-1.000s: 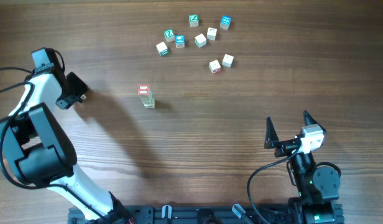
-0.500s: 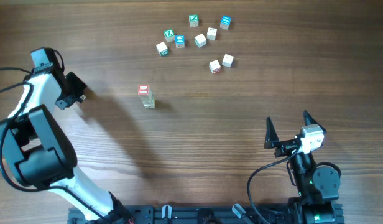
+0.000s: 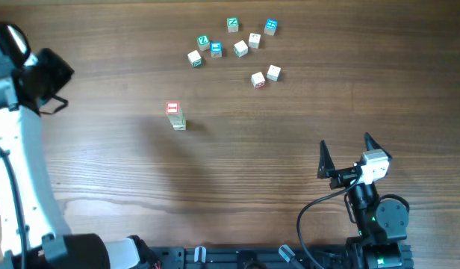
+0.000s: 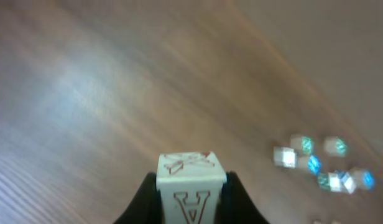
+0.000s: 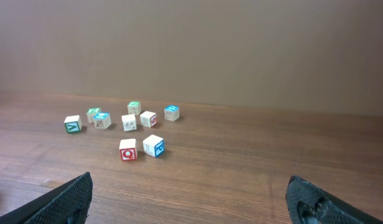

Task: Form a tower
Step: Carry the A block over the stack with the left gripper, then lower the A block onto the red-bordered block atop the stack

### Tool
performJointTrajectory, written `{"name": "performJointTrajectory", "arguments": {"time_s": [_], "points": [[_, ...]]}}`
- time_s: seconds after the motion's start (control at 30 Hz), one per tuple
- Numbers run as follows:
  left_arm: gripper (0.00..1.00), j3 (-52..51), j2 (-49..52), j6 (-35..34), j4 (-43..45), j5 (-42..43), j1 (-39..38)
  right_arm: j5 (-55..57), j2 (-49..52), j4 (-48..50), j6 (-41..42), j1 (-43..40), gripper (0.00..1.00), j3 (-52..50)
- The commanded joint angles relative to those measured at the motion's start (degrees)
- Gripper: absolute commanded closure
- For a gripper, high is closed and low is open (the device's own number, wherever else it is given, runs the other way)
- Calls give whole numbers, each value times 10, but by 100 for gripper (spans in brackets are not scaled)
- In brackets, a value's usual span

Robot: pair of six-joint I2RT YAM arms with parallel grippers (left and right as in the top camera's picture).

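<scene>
I am looking down at the wooden table (image 3: 237, 202), which is filling the whole overhead view; the left arm (image 3: 17, 172) is running up the table's far left edge, and the right arm (image 3: 375, 217) is sitting low at the near right corner. The right gripper (image 3: 345, 146) is standing spread wide with nothing between its fingers, and through its own camera I am seeing the group of nine loose cubes (image 3: 240, 48) lying well ahead of it, at the far side of the table, with green, blue and red faces among them. The tower (image 3: 175, 116) is standing alone left of centre, nearer than that group and well apart from both grippers; a red print is showing on its top face, and I cannot tell from above how many cubes are in it. The left gripper (image 4: 191, 205) is pinching a cream cube (image 4: 191, 177) with a letter A on its front; the dark fingers (image 4: 142, 202) are pressing against both its sides, high above the blurred table.
</scene>
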Motion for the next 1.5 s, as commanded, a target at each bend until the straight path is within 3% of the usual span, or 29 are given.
{"name": "performJointTrajectory", "arguments": {"time_s": [0.0,0.1,0.37,0.73,0.87,1.47], "points": [[85,113,-7,45,-89,19,-42,-9,-2,3,-8,-2,0,-1],[87,126,-7,78,-118,18,-90,-9,-2,3,-8,-2,0,-1],[87,103,17,79,-199,18,-197,-9,-2,3,-8,-2,0,-1],[87,-32,31,79,-102,10,-294,-9,-2,3,-8,-2,0,-1],[87,-49,63,79,-102,-58,-327,-9,-2,3,-8,-2,1,-1],[85,-52,96,79,-101,-64,-339,-9,-2,3,-8,-2,0,-1]]}}
